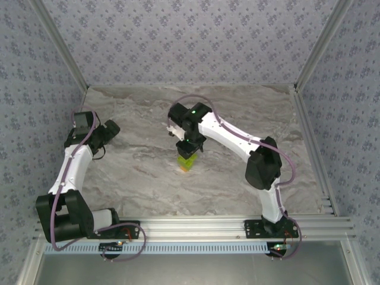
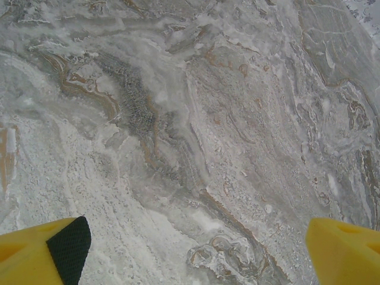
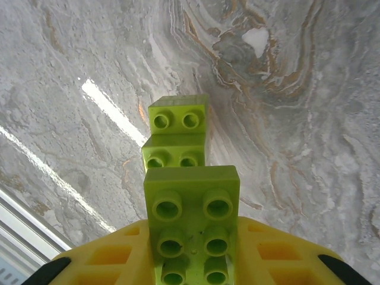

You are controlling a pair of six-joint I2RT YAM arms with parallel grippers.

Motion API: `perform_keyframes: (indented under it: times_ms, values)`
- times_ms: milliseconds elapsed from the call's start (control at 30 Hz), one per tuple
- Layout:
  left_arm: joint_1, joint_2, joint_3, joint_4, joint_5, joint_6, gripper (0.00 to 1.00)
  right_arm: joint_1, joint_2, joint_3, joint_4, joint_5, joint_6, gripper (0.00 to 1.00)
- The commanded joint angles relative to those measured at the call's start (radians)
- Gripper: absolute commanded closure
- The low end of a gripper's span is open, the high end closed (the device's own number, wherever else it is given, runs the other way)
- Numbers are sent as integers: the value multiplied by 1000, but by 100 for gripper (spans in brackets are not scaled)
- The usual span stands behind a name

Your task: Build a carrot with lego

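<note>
The carrot (image 1: 186, 161) sits near the middle of the table (image 1: 136, 178). It is a stepped stack of lime-green bricks (image 3: 191, 202) with an orange brick (image 1: 185, 170) at its near end. The right gripper (image 3: 193, 258) is clamped on the nearest green brick, its arm bent in from the right. The left gripper (image 2: 196, 252) hangs wide open and empty over the table's left side, its arm folded.

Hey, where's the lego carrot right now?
In the top view the carrot is near the middle of the table, clamped in the right gripper and well away from the open left gripper on the left side.
</note>
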Motion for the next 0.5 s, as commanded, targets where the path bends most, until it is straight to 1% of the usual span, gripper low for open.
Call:
perform_keyframes:
  times_ms: [0,467]
  values:
    - [7,-16,25,-11,8,-3,5,5,20,34,-28,-28,-22,67]
    - [7,-10,22,-6,6,-3,5,6,68,35,3,-64,-36,67]
